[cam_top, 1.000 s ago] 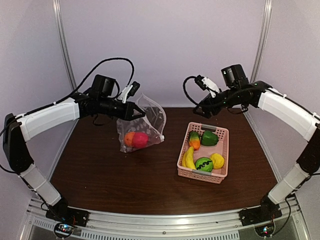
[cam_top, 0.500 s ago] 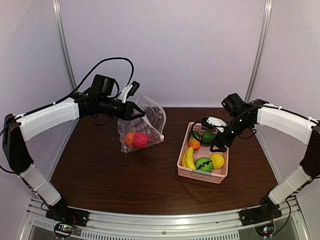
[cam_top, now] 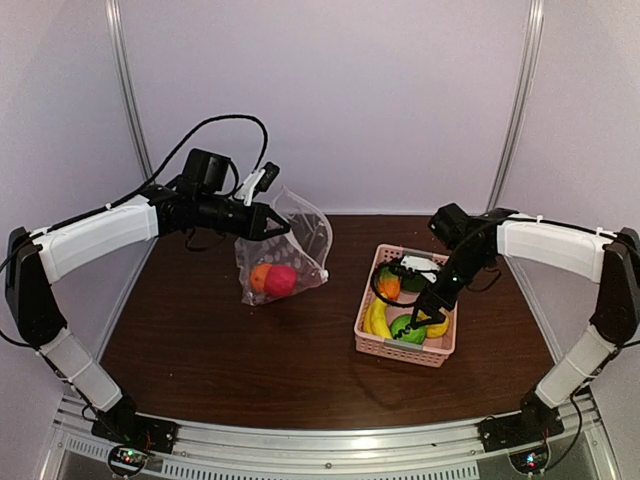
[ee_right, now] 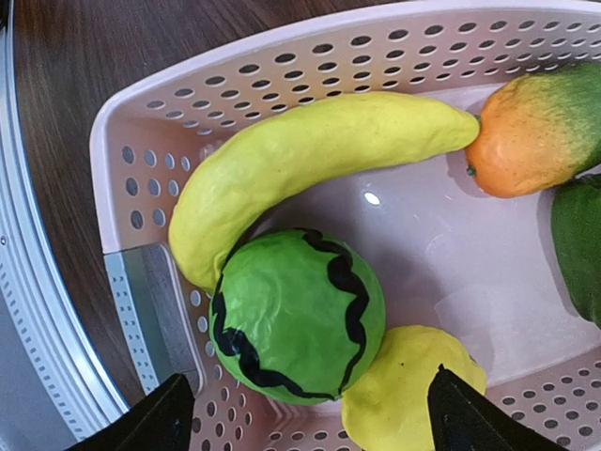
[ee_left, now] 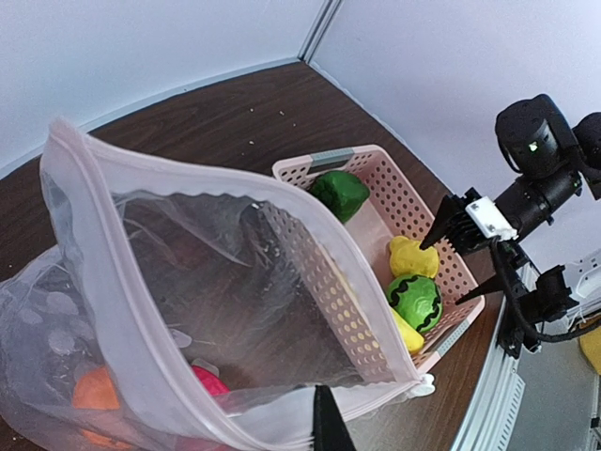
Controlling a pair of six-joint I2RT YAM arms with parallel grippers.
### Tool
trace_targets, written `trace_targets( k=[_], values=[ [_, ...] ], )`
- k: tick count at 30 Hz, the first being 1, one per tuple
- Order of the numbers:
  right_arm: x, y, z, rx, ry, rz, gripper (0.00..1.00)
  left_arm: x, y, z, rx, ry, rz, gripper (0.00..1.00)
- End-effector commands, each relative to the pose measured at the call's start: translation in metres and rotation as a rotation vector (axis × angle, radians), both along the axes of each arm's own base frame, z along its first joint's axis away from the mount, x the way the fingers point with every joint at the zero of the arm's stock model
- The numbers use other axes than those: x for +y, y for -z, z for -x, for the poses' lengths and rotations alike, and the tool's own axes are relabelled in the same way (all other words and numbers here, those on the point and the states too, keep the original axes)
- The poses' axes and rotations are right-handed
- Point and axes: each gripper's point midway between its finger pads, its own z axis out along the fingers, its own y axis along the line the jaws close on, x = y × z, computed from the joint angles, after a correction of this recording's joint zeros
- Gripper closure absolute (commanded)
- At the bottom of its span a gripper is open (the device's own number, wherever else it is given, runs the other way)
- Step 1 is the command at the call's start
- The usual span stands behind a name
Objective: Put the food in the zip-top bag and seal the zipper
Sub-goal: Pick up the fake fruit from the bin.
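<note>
My left gripper [cam_top: 268, 222] is shut on the mouth edge of the zip-top bag [cam_top: 290, 245] and holds it up, open. One black finger [ee_left: 328, 423] pinches the zipper strip [ee_left: 202, 183]; the white slider [ee_left: 424, 382] sits at the strip's end. An orange [cam_top: 258, 277] and a red apple [cam_top: 282, 279] lie in the bag. My right gripper [ee_right: 310, 381] is open, low in the pink basket [ee_right: 122, 169], its fingertips either side of the green-black striped ball [ee_right: 296, 329]. Beside the ball are a banana [ee_right: 300, 164] and a lemon [ee_right: 404, 399]; a green pepper [ee_right: 577, 244] is at the basket's far end.
An orange-and-green fruit [ee_right: 526, 141] lies at the basket's far end. The basket [cam_top: 400, 352] stands right of centre on the brown table, the bag left of centre. White walls and metal posts close in the back and sides.
My right arm has come down from above the table's back into the basket, over the striped ball, with its jaws a little wider. The left arm and bag have not moved.
</note>
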Motion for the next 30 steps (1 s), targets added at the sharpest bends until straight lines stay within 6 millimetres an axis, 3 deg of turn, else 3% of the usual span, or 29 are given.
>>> trace_targets(
  k=[1, 8, 14, 21, 30],
  values=[
    [0.006, 0.022, 0.0, 0.052, -0.013, 0.032, 0.1, -0.002, -0.003, -0.003, -0.015, 0.006, 0.021, 1.0],
    [0.011, 0.041, -0.003, 0.087, -0.025, 0.049, 0.07, -0.002, -0.003, -0.002, -0.012, 0.008, 0.023, 1.0],
    [0.006, 0.033, -0.005, 0.06, -0.031, 0.077, 0.28, -0.003, -0.007, 0.0, -0.012, 0.019, 0.034, 1.0],
    [0.003, -0.034, -0.02, -0.112, -0.005, 0.032, 0.38, -0.005, -0.005, 0.001, 0.001, 0.024, 0.037, 1.0],
    [0.052, -0.13, -0.048, -0.252, -0.027, -0.254, 0.42, -0.011, 0.0, 0.004, 0.023, 0.064, 0.05, 1.0]
  ],
)
